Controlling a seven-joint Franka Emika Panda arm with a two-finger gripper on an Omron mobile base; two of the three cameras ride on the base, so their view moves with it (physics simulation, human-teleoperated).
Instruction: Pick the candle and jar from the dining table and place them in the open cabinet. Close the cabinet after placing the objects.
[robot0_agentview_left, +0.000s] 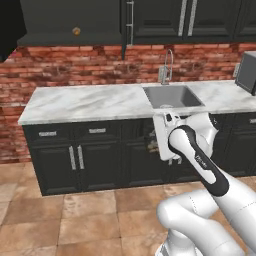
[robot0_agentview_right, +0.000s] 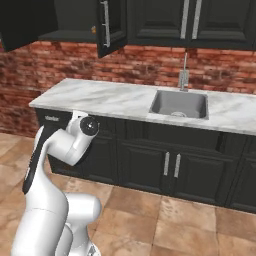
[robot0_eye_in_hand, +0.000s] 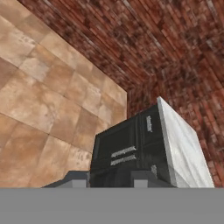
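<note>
The black wall cabinet (robot0_agentview_left: 60, 15) stands open at the upper left, its door (robot0_agentview_left: 125, 25) swung out edge-on. The tiny tan candle (robot0_agentview_left: 76, 31) sits on its shelf, and shows in the right base view as candle (robot0_agentview_right: 93, 30) beside the open door (robot0_agentview_right: 111, 25). My arm is folded low in front of the sink counter. My gripper (robot0_agentview_left: 152, 144) points left from the white hand, open and empty. In the hand view my gripper (robot0_eye_in_hand: 109, 179) faces the counter's end. The dining table is out of view.
A marble counter (robot0_agentview_left: 85, 102) with a sink (robot0_agentview_left: 172, 96) and tap runs along the brick wall, over black lower cabinets (robot0_agentview_left: 75, 160). A dark appliance (robot0_agentview_left: 247, 72) stands at its right end. Tiled floor (robot0_agentview_left: 75, 215) lies open in front.
</note>
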